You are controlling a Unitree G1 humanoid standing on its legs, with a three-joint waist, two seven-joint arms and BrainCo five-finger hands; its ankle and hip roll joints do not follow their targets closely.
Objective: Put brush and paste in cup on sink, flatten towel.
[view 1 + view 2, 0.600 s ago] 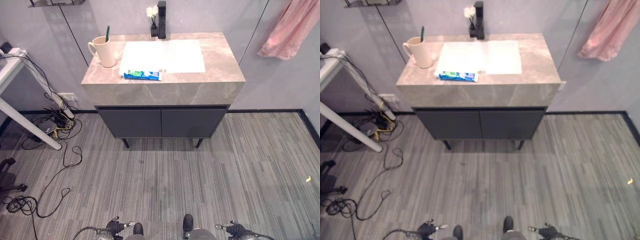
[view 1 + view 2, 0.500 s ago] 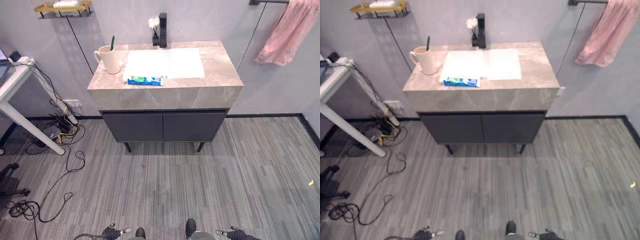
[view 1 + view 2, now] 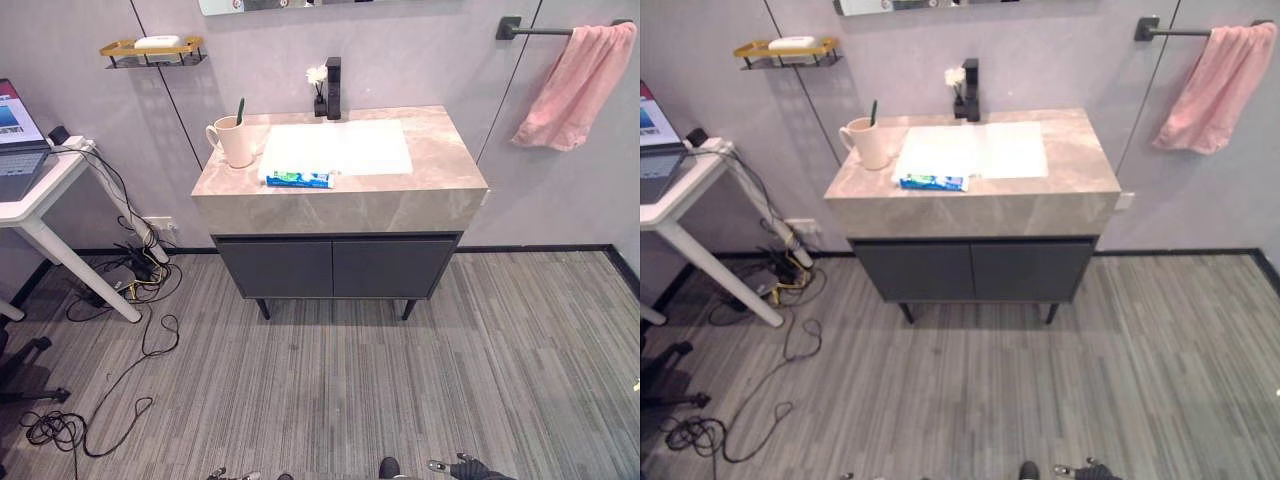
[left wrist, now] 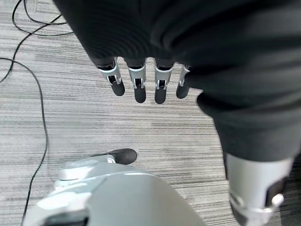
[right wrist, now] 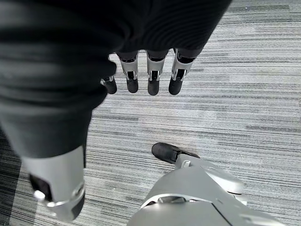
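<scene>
Both robot hands hanging low over floor, left robot hand [image 4: 141,84] and right robot hand [image 5: 146,77] fingers straight, holding nothing. Paste [image 3: 299,179] lying at sink [image 3: 440,185] front edge, risking getting knocked off; cup [image 3: 236,143] holding brush [image 3: 240,110], risking tipping; towel [image 3: 580,85] hanging bunched.

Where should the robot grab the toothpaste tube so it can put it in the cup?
Probably round the middle of the toothpaste tube, coming down from above. It lies flat and lengthwise along the front edge of the sink counter, long sides free, the cup off to its left. Both hands hang open, far away.
</scene>
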